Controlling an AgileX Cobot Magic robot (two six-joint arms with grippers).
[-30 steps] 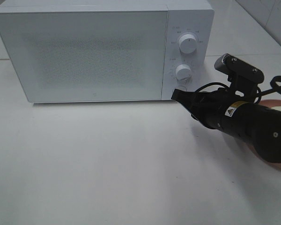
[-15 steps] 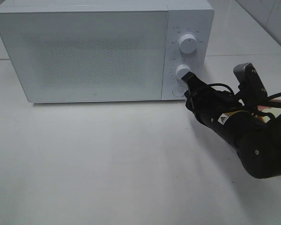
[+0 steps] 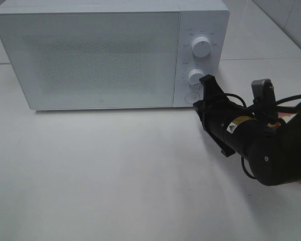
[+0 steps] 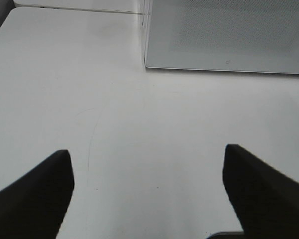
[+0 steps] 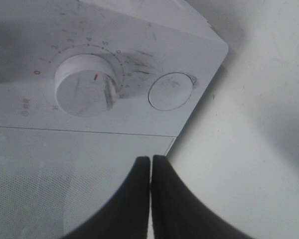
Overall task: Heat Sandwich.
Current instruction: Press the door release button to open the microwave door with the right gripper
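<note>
**Right gripper shut at the microwave's lower dial**

Exterior high view: a white box-shaped microwave (image 3: pixel 100 60) stands on the white table (image 3: pixel 115 175) with its door closed. The black right gripper (image 3: pixel 206 80) reaches to the control panel, its tip just beside the lower white round dial (image 3: pixel 196 77) and above the flat round button (image 3: pixel 191 97). Whether the tip touches the dial cannot be told. The sandwich shows in no view.

Left wrist view: the left gripper (image 4: pixel 147 149) hangs over bare table, its black fingers (image 4: pixel 40 194) spread wide and holding nothing.

Right wrist view: the right gripper's (image 5: pixel 151 162) two fingers are pressed together, empty, near the dial (image 5: pixel 87 92) and button (image 5: pixel 172 91).
</note>
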